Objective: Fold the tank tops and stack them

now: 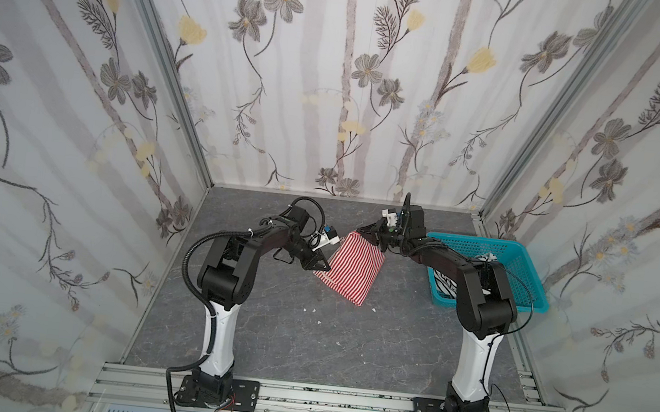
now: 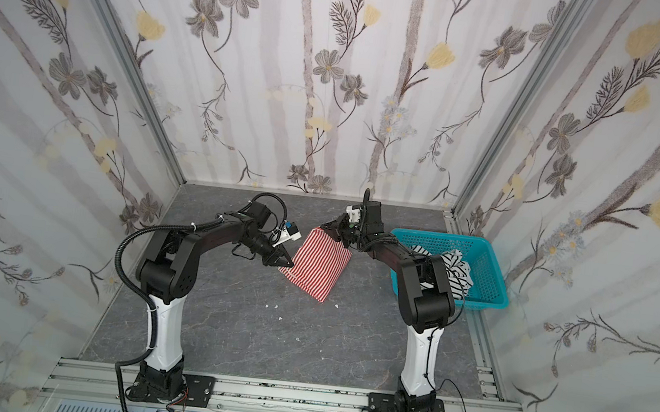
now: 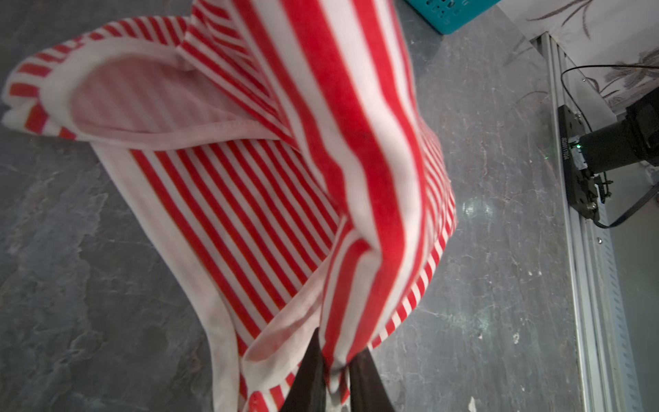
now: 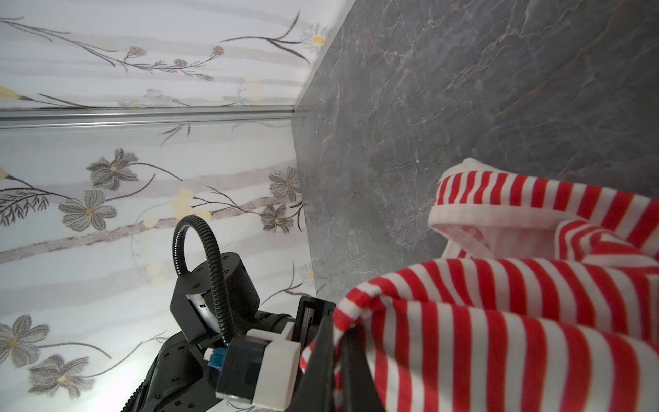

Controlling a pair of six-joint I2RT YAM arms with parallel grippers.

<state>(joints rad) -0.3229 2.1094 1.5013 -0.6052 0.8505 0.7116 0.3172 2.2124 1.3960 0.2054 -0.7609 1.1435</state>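
Red-and-white striped knit tank top with white trim [image 1: 351, 270] hangs spread between both grippers above middle of grey marble-pattern tabletop [image 1: 285, 336]. Its lowest corner droops toward the surface (contact unclear). Left gripper [image 3: 337, 378] has its fingers pressed onto a fold of striped fabric at the near-left corner. Right gripper [image 4: 338, 356] pinches the far corner, raised higher. Black-and-white striped tank top [image 2: 455, 266] lies crumpled inside turquoise plastic mesh basket [image 1: 483, 242] at the right, partly hidden behind the right arm and well apart from the red top.
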